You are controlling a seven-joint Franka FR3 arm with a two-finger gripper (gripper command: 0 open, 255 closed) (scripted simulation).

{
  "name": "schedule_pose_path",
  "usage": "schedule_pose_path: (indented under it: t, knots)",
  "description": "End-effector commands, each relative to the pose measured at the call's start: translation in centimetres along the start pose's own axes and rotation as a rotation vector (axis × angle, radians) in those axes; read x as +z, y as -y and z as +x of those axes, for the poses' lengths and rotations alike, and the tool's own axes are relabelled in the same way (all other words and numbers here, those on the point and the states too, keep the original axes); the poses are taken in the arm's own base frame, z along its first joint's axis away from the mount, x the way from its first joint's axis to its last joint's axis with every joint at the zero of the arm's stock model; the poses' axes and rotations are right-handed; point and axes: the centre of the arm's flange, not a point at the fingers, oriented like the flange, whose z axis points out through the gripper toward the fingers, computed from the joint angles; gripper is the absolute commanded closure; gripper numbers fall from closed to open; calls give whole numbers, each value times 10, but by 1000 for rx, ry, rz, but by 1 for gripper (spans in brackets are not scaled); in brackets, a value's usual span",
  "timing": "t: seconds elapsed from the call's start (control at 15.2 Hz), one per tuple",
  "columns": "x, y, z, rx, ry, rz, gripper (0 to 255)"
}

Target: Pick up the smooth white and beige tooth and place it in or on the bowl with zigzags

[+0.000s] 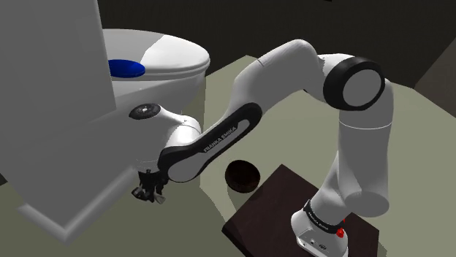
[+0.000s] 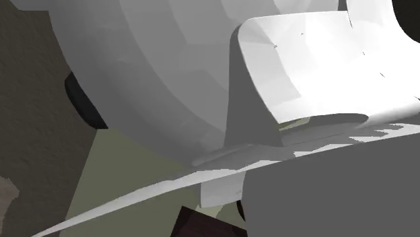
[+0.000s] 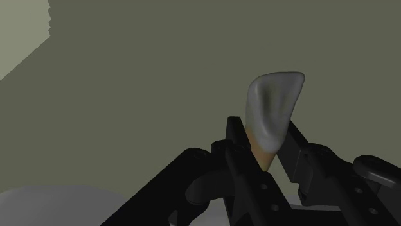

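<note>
tool [image 3: 265, 142] clamped on tooth [image 3: 274, 103], long axis in line w/ it; dark bowl [image 1: 242, 175] on floor [image 1: 292, 124] nearby, twd shoulder view's right.

shoulder camera overlooks arm [image 1: 226, 135] and toilet [image 1: 168, 62]; second hugs toilet.

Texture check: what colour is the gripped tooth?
The smooth tooth has a grey-white crown, beige root; best in wrist view.

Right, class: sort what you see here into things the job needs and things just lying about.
Job in hand:
tooth, white with a beige root, clasped in the gripper
dark bowl

Just lying about:
white toilet
blue disc on it
</note>
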Motion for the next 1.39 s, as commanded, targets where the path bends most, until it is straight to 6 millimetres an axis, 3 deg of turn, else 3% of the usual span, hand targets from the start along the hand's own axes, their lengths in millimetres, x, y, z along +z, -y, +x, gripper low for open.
schedule_pose_path:
  t: [0.0, 0.2, 1.32]
  knots:
    - [-11, 0, 1, 0, -1, 0, 255]
    - [-25, -1, 0, 0, -1, 0, 255]
    - [-20, -202, -98, 0, -1, 0, 255]
